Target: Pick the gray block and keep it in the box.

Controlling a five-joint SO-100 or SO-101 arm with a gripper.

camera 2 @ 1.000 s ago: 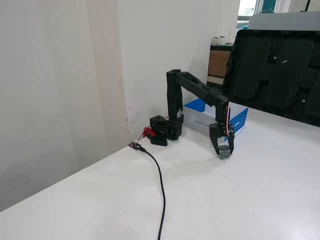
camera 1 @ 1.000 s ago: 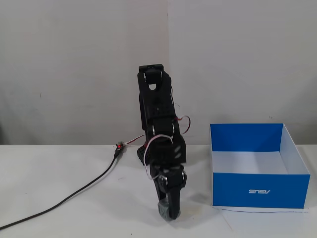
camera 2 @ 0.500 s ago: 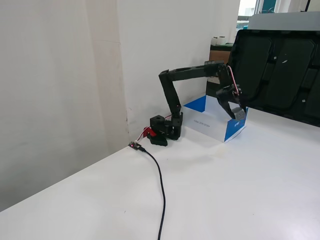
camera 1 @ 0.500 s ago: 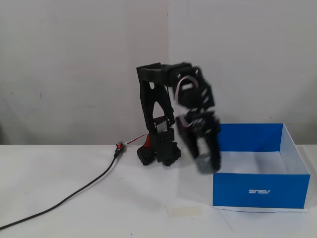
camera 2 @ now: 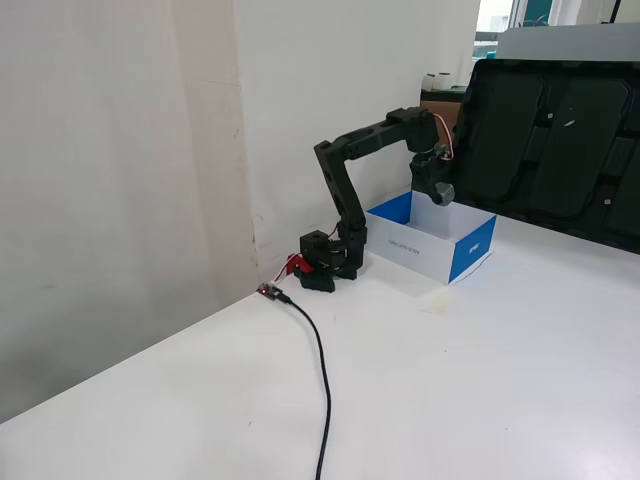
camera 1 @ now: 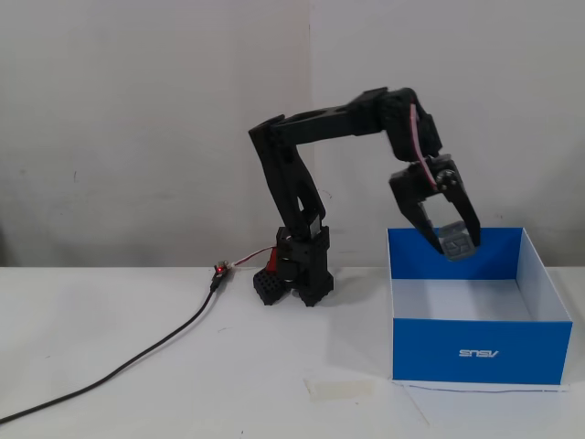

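The gray block (camera 1: 456, 240) hangs in the air above the box's (camera 1: 475, 351) open top, held between the black fingers of my gripper (camera 1: 454, 244), which is shut on it. In the other fixed view the gripper (camera 2: 441, 194) and the gray block (camera 2: 443, 192) sit over the blue box (camera 2: 470, 252), near its far side. The box stands on the white table to the right of the arm's base (camera 1: 297, 274), and its white floor is bare.
A black cable (camera 1: 137, 358) runs from a small red connector (camera 1: 220, 270) across the table to the left. A strip of pale tape (camera 1: 340, 388) lies on the table in front of the box. A large dark panel (camera 2: 560, 140) stands behind the box.
The arm lifted the gray block off the table in front, swung it right and up, and now holds it over the box's inside. The tape strip where the block sat is uncovered.
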